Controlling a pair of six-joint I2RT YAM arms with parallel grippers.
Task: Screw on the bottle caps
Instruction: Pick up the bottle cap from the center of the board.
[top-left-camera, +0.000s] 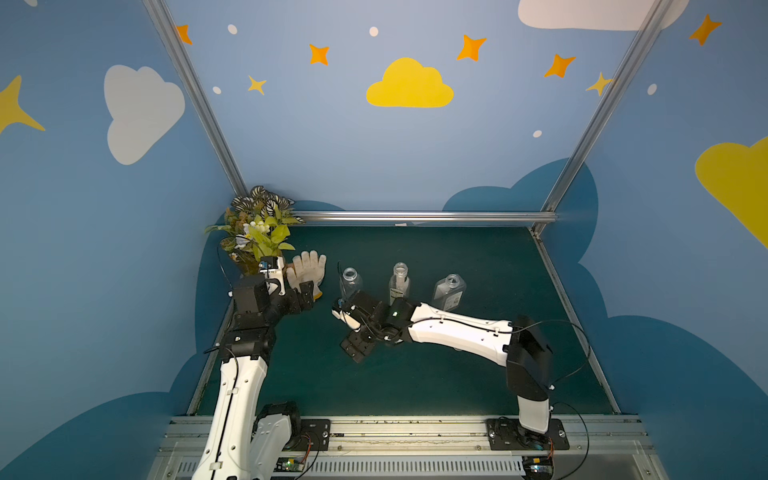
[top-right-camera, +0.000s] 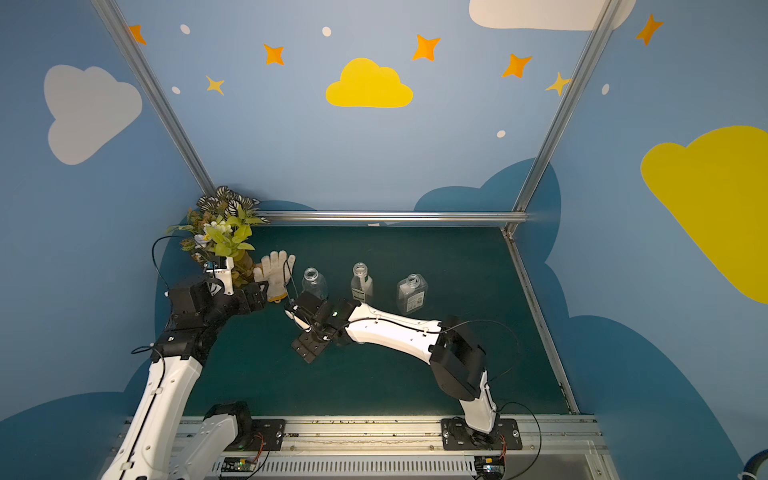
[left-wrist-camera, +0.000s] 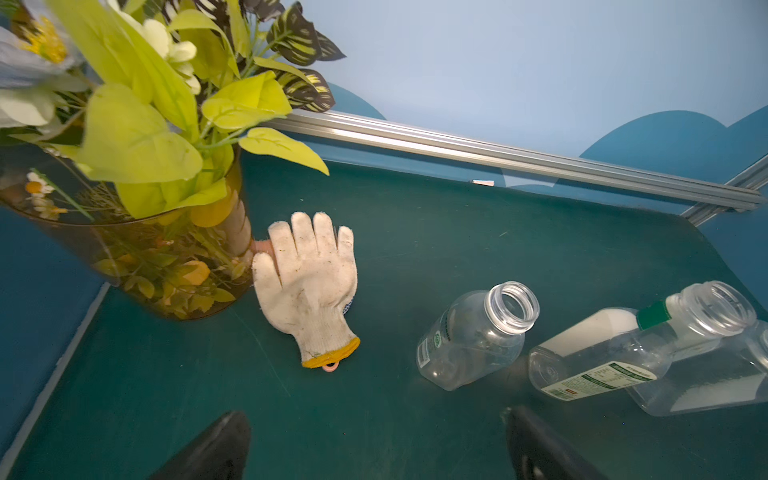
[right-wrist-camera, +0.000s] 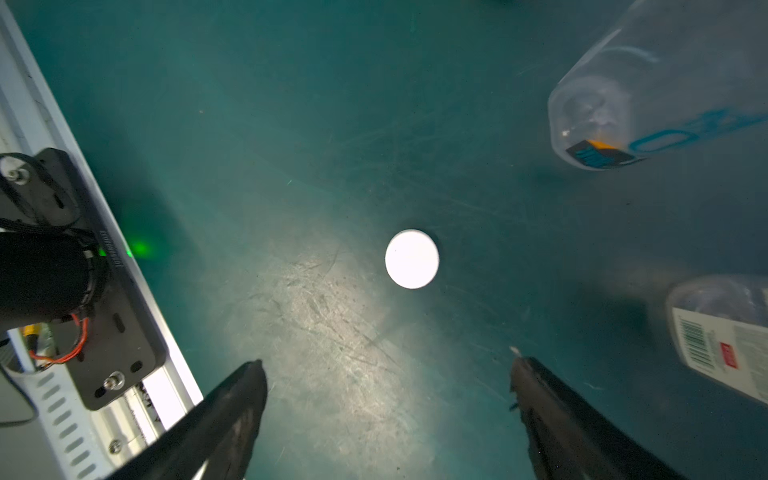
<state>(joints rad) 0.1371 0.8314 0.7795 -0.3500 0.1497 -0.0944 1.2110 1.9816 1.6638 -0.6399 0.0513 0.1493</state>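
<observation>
The right end effector (right-wrist-camera: 386, 363), released and empty, hovers over a white bottle cap (right-wrist-camera: 411, 258) lying on the bench (top-left-camera: 457, 386) near three uncapped bottles (top-left-camera: 400, 281), seemingly poised to grasp it; the left end effector (left-wrist-camera: 374, 415) is likewise released.

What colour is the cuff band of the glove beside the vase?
Yellow. The cuff band shows best in the left wrist view.

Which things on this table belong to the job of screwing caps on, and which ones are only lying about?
For the job:
- round bottle, slim tall bottle and flat-sided bottle, all upright and uncapped
- one white cap, lying flat

Lying about:
- work glove
- vase of artificial flowers
</observation>
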